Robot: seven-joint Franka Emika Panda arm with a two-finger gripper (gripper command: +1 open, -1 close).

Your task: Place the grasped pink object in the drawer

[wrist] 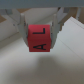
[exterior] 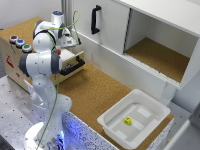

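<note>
In the wrist view the pink object (wrist: 40, 39), a small reddish-pink cube with black letters on its face, hangs between two light fingers (wrist: 16, 23); my gripper (wrist: 39, 31) is shut on it. A pale flat surface lies below the cube. In the exterior view my gripper (exterior: 67, 44) hovers over the wooden box at the left. There the drawer (exterior: 74, 59) stands pulled out, with a black bar handle (exterior: 73, 65) on its front. The arm hides most of the drawer's inside, and I cannot clearly make out the cube in that view.
Coloured buttons (exterior: 20, 43) sit on top of the wooden box (exterior: 12, 62). A white cabinet with a black handle (exterior: 95, 19) and an open compartment stands behind. At the front right, a white tray (exterior: 150, 112) holds a small yellow cube (exterior: 128, 120).
</note>
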